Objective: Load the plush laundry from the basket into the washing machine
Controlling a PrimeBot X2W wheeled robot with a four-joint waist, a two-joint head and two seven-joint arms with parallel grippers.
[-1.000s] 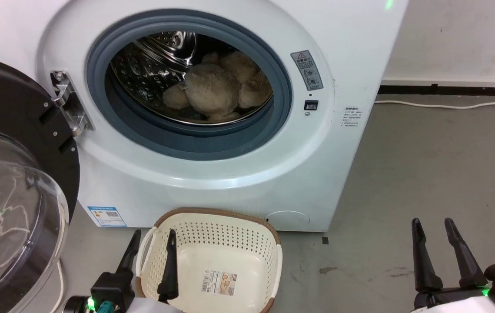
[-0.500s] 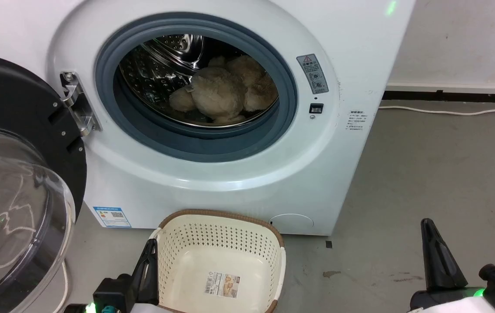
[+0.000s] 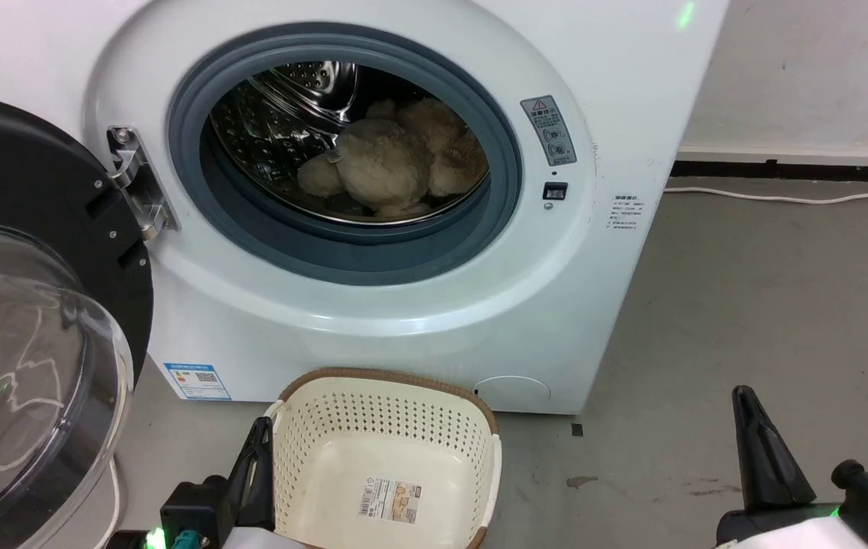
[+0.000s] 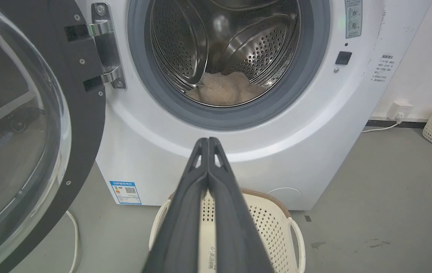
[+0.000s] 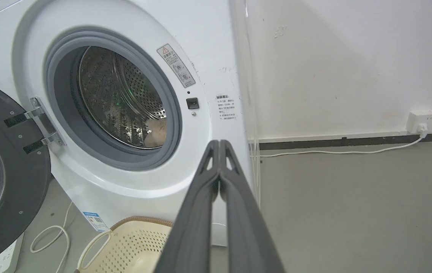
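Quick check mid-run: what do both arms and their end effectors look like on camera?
Left end effector and right end effector match: two long dark grey fingers tapering to narrow tips, with slim cut-outs near the ends. Behind the left sits a black wrist block, a green light, a teal fitting and a white forearm; the right arm shows the same.

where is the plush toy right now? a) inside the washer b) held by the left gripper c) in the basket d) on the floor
a: the plush laundry lies inside the washing machine, and the basket holds no toy.
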